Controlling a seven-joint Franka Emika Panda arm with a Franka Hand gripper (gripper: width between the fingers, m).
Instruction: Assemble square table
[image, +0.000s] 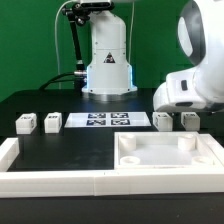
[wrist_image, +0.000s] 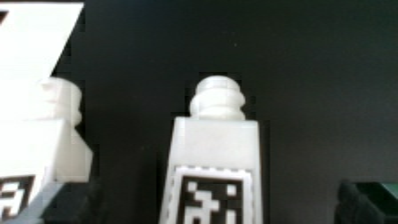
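Nearest the exterior camera, long white bars (image: 55, 182) lie along the front edge of a black worktop (image: 80, 145). One section turns back at the exterior view's left.

Just behind the front bar, toward the exterior view's right, the square table's tabletop (image: 170, 160) lies flat. It is a white tray-like piece with raised rims and rounded bumps inside them.

Farther back, a row runs across the worktop:
- the left pair of legs (image: 25, 123), two small white tagged blocks side by side at the exterior view's left;
- the flat marker board (image: 100, 121) in the middle;
- the right pair of legs (image: 162, 121) at the exterior view's right.

The bulky white arm (image: 192, 80) hangs close above the right pair. Its end effector cannot be made out from this camera. Farthest back stands the robot base (image: 108, 62).

In the wrist view, the end effector (wrist_image: 214, 205) is spread wide. Its dark fingertips (wrist_image: 377, 200) sit well apart on either side of a central leg (wrist_image: 217, 160) and do not touch it. That leg shows a black-and-white tag on its near end and a knobbed peg on its far end. A neighbouring leg (wrist_image: 50, 130) sits beside it across a dark gap. Whether the two stand or lie cannot be told.
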